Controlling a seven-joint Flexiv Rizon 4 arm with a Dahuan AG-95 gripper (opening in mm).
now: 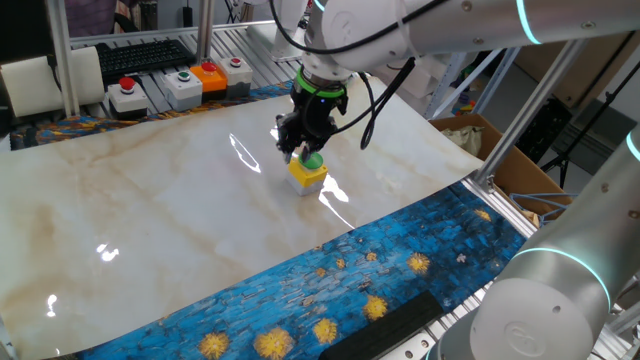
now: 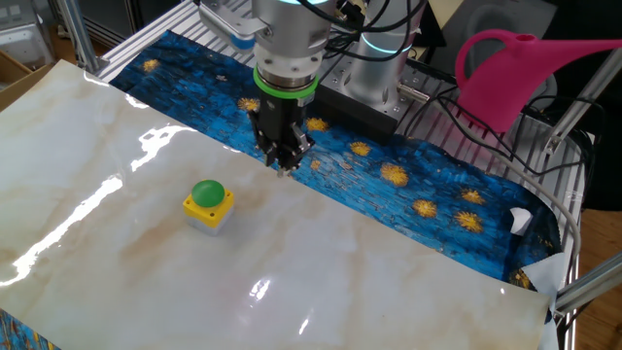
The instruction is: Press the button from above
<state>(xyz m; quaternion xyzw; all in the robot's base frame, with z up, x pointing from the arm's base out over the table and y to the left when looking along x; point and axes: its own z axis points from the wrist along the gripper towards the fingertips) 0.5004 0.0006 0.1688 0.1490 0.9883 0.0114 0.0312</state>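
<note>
I am finding no readable text, label, brand, number or sign anywhere in either view; nothing legible is showing on the boxes, the keyboard or my own arm.

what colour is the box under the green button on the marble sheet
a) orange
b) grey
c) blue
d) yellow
d: the green button sits as a round dome on top of a small yellow box, which stands alone on the marble sheet; both fixed views show it.
</note>
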